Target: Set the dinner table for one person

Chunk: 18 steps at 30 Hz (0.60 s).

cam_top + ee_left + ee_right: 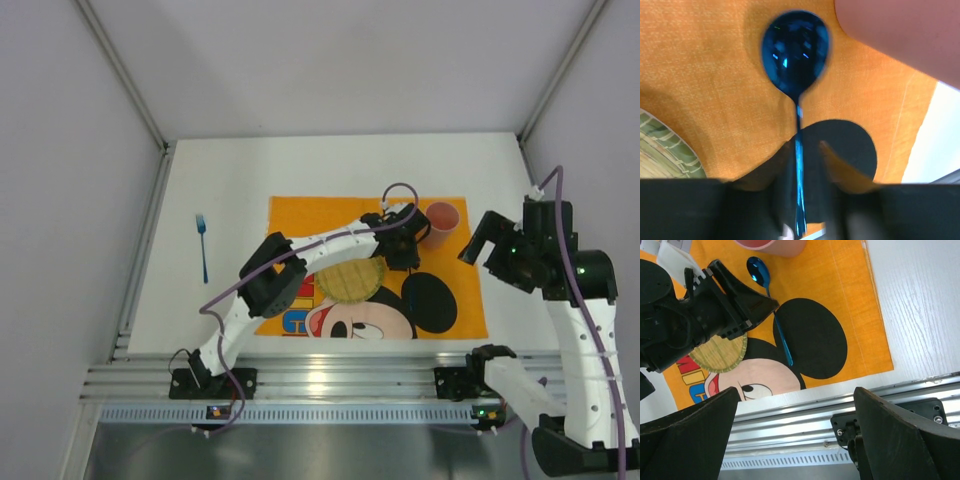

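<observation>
The left arm (335, 243) and right arm (590, 340) are white tubular links joined by bulky black joint housings, each trailed by a thin purple cable (401, 185). The right arm's black mounting plate (912, 412) shows small silver screws. The right gripper (796, 390) has broad black wedge fingers (690, 435).

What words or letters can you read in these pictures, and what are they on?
Placemat: coloured letters at its near edge, partly covered and too blurred to read.
Nothing else in any view shows words, numbers or signs.
</observation>
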Tool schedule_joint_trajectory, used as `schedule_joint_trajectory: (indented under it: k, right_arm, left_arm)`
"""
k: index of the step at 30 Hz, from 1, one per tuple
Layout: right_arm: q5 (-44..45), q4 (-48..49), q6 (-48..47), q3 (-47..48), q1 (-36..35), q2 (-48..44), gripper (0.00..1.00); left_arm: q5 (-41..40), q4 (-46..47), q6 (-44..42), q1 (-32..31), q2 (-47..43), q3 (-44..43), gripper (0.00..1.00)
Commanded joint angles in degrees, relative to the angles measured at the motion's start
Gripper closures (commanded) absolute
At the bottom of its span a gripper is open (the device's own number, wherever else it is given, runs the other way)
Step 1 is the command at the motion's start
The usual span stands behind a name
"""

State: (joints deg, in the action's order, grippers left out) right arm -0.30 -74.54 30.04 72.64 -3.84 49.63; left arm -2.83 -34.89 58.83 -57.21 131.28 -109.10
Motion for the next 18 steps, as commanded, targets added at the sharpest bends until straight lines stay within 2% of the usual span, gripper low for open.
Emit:
schedule_joint_trajectory:
  k: [1,2,3,5,7,9,10,14,15,17,18]
  right_arm:
    - [-0.41,-2.01,-1.21,-1.62,1.02,-1.20,0.00]
    - [-0.58,-1.75,-1.21,-1.71,1.02,-1.20,0.00]
    - [-0.84,-1.66,-1.21,-1.80,0.94,-1.20,0.00]
    - [-1.46,-1.05,-0.86,-1.71,1.02,-0.85,0.00]
    - [-2.07,-0.69,-0.25,-1.54,0.94,-0.58,0.00]
    - [-2.43,0.27,0.02,-1.71,1.02,-0.50,0.00]
    - [-3.13,1.06,0.45,-2.15,1.02,-0.58,0.00]
    - [-4.54,3.17,1.68,-4.17,1.02,-0.50,0.00]
    - [-4.80,3.61,2.03,-4.52,0.94,-0.41,0.00]
    - [-5.68,4.58,2.30,-5.49,0.94,-0.32,0.00]
    - [-6.03,4.84,2.48,-5.75,0.94,-0.32,0.00]
  left_arm:
    - [-0.77,0.53,2.70,-1.58,-1.73,-1.82,0.56]
    - [-0.77,0.62,1.30,-1.68,-2.34,-1.82,0.21]
    - [-1.47,0.36,0.16,-1.68,-4.18,-1.82,0.11]
    - [-4.80,-3.06,-2.82,-1.41,-7.17,-1.38,0.07]
    - [-9.73,-5.52,-4.33,0.33,-13.75,0.54,0.04]
    - [-9.92,-5.80,-6.26,3.05,-22.59,8.34,0.04]
    - [-9.74,-5.62,-7.49,6.72,-25.70,14.99,0.04]
    - [-8.51,-3.96,-14.60,18.07,-40.55,31.55,0.05]
    - [-8.25,-3.95,-16.01,23.93,-45.45,34.54,0.05]
    - [-6.58,-3.43,-20.58,30.11,-51.01,42.19,0.06]
    - [-5.88,-2.21,-22.34,35.97,-52.34,44.30,0.06]
